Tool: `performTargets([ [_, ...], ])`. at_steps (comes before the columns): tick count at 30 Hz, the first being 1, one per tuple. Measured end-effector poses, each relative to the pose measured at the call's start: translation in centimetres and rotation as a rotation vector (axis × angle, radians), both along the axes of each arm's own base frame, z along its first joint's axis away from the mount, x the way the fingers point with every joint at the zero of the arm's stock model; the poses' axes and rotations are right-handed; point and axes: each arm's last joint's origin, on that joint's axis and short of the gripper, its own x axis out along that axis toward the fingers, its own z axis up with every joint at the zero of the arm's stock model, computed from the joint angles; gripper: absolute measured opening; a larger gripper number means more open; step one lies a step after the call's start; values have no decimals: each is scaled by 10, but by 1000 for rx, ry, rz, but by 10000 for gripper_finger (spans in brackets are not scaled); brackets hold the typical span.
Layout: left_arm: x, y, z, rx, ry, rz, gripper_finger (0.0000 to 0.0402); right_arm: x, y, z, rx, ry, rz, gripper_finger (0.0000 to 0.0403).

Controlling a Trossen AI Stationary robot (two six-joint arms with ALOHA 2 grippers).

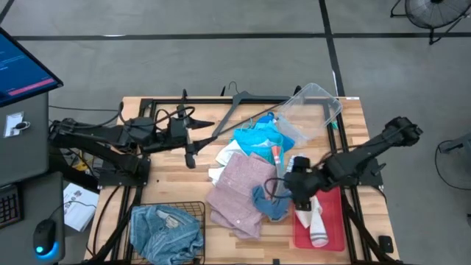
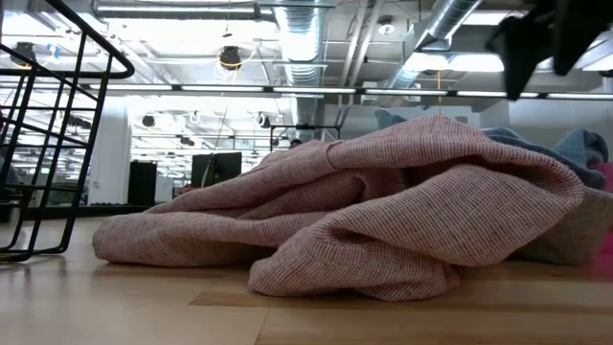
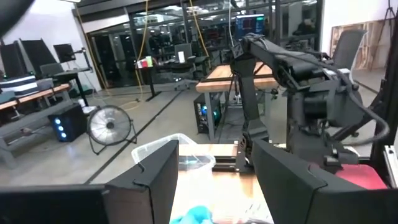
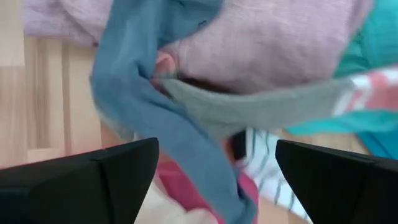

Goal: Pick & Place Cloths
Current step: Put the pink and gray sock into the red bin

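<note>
My right pincer (image 1: 294, 193): jaws spread wide, gripping nothing, over the red tray's (image 1: 335, 221) inner edge.
Grey-blue sock (image 4: 149, 118): draped just ahead of my fingers (image 4: 93, 180), against the dusty pink cloth (image 1: 239, 195).
Open room: bare table (image 1: 158, 188) beyond the pink cloth.
Left pincer (image 1: 190, 134): parted, empty, far side.

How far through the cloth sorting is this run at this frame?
Done: denim lies in the wire basket; a white sock is on the red tray. In hand: nothing; right gripper hangs open over the grey-blue sock. Left: pink cloth, turquoise cloth and the grey-blue sock.
</note>
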Motion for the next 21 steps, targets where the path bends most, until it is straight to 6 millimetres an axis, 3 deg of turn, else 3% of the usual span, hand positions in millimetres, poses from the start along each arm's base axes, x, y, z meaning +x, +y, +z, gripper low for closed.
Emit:
performTargets([
  [6,-6,2,6,54,-16,9,186,23,-8,-21,-18,62,-42,319],
  [11,-10,4,12,-34,-87,13,186,36,-28,-34,-130,72,-210,319],
  [15,-8,4,11,-87,-107,10,186,40,-41,-37,-128,55,-383,319],
  [21,-2,3,11,-100,-129,26,186,39,-42,-33,-81,24,-488,319],
])
